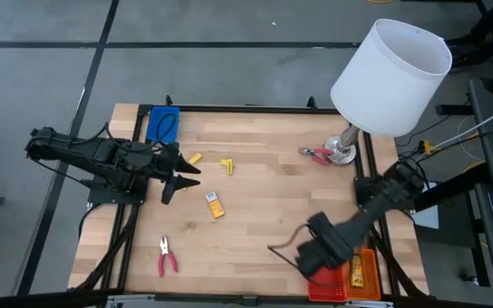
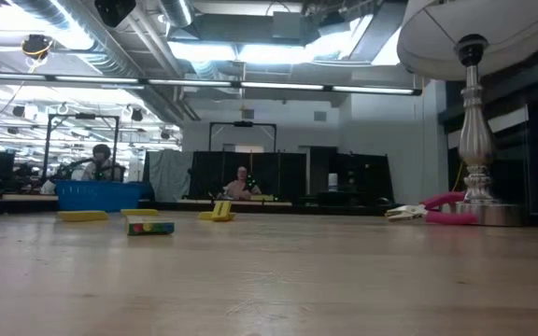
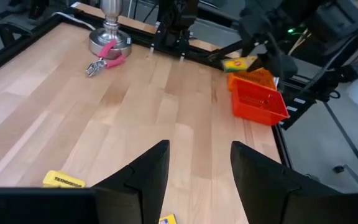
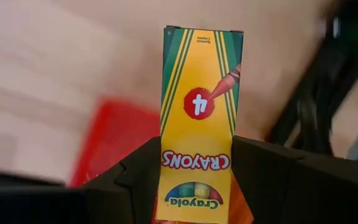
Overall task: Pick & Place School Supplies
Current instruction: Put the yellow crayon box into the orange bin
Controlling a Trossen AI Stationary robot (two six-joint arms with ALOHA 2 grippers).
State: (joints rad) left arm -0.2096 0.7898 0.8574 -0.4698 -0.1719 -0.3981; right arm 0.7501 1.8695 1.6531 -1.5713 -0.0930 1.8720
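right fingers (image 4: 194,186) clamp a crayon box (image 4: 199,118) over the red tray (image 1: 330,282); left fingers (image 3: 197,180) spread, empty; other supplies remain on the tabletop (image 1: 264,214).

The high view looks straight down on the whole desk (image 1: 255,197). The low view sits at desk-top level, facing across to the lamp (image 2: 474,131) and the room behind. The left wrist view looks across the desk toward that lamp (image 3: 110,25) and the red tray (image 3: 257,99), which the high view shares. The right wrist view hangs close over the red tray (image 4: 104,143), a crayon box (image 4: 197,124) filling it.
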